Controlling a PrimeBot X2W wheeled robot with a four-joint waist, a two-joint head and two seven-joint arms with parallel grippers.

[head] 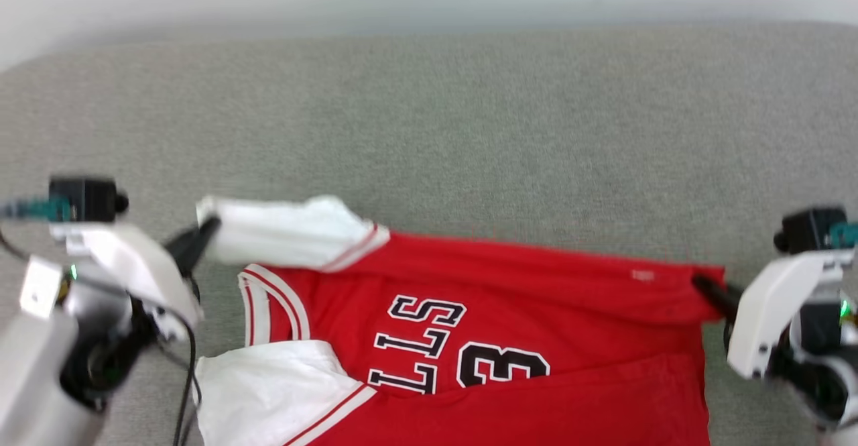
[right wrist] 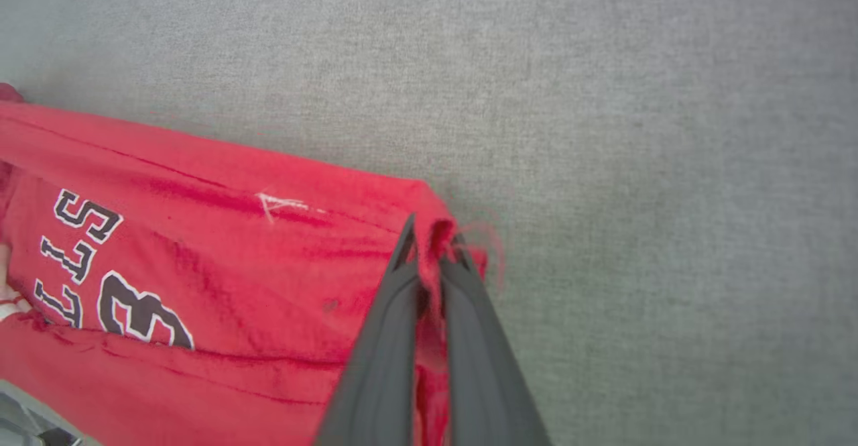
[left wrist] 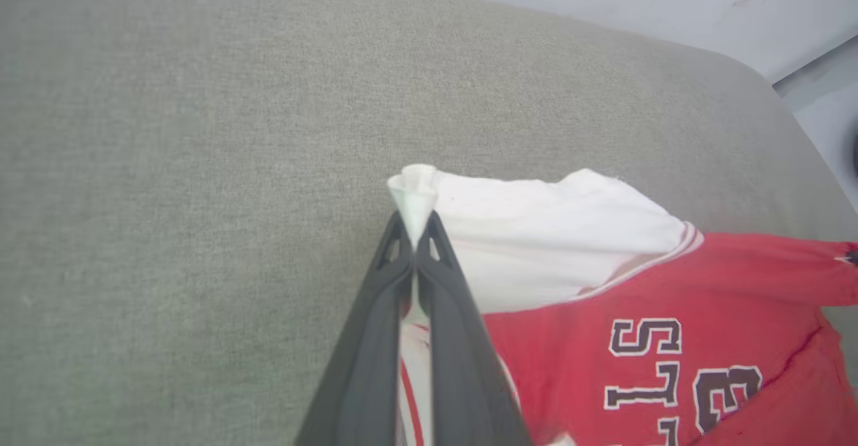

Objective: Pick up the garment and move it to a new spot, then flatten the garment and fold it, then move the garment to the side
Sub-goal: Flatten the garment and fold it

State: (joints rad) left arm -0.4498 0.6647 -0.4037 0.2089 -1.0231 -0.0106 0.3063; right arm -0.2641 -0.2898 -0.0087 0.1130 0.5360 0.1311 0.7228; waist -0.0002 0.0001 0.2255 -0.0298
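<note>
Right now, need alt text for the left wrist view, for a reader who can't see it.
The left gripper is shut on the bunched tip of the white sleeve of the garment, a red jersey with black, white-outlined lettering. Beneath it is a grey fabric surface.

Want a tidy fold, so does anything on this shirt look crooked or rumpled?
Yes. The garment isn't flat: a red flap lies slanted across the lettering, hiding part of it, and the near white sleeve is creased. The left gripper and right gripper pinch its far corners.
</note>
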